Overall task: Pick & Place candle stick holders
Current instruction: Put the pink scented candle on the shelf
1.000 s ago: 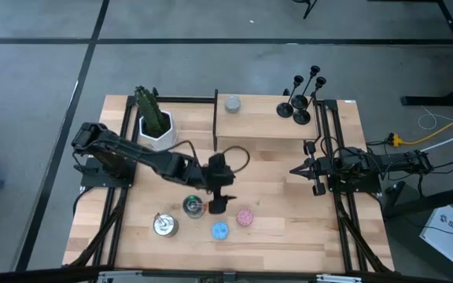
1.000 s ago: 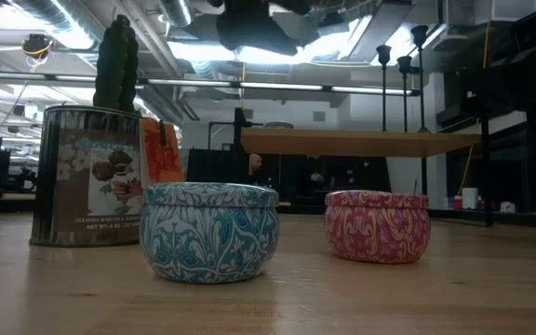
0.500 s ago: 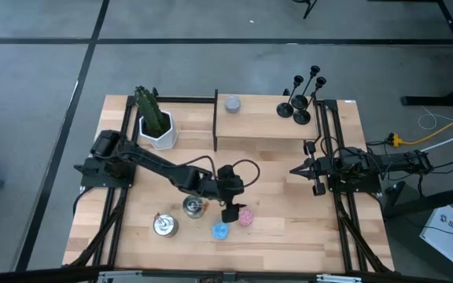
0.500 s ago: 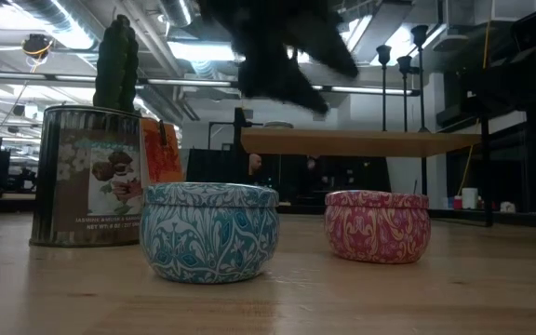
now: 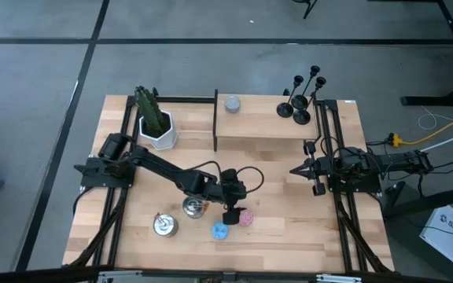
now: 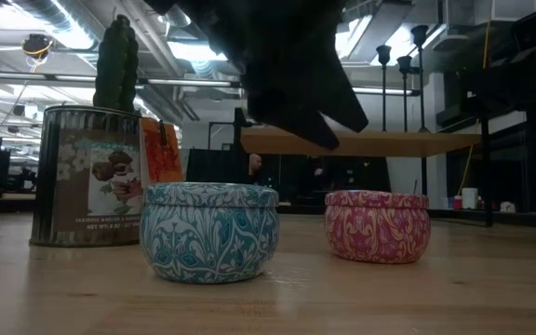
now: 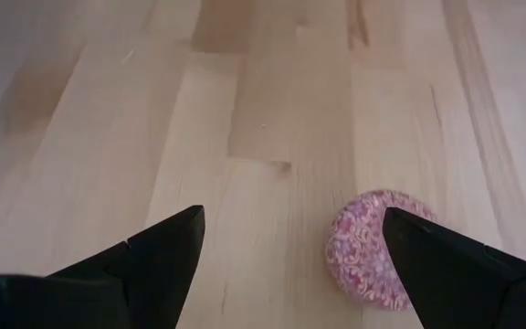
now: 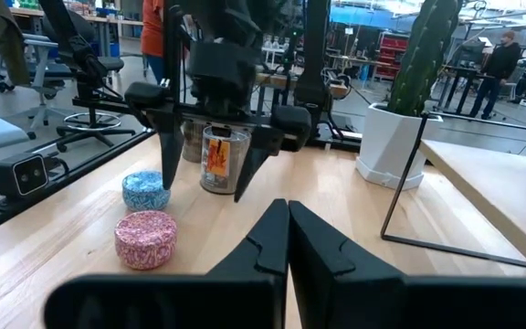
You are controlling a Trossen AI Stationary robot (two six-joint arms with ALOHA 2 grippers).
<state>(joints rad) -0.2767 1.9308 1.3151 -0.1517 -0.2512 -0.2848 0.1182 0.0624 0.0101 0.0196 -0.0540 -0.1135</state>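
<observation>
— Over the front of the table, what is the left gripper (image 5: pixel 233 216) doing?
— It is hanging with fingers (image 7: pixel 158 251) spread wide and holding nothing, just above and beside the pink tin (image 5: pixel 245 218).
— And around it?
— The blue tin (image 5: pixel 219 230) is sitting close by, a printed can (image 5: pixel 194 207) just beyond.
— The right gripper (image 5: pixel 295 170)?
— Its fingers are pressed together, idling at the right edge.
— The holders (image 5: pixel 300 96)?
— They are standing upright together at the far right corner, well apart from both arms.
</observation>
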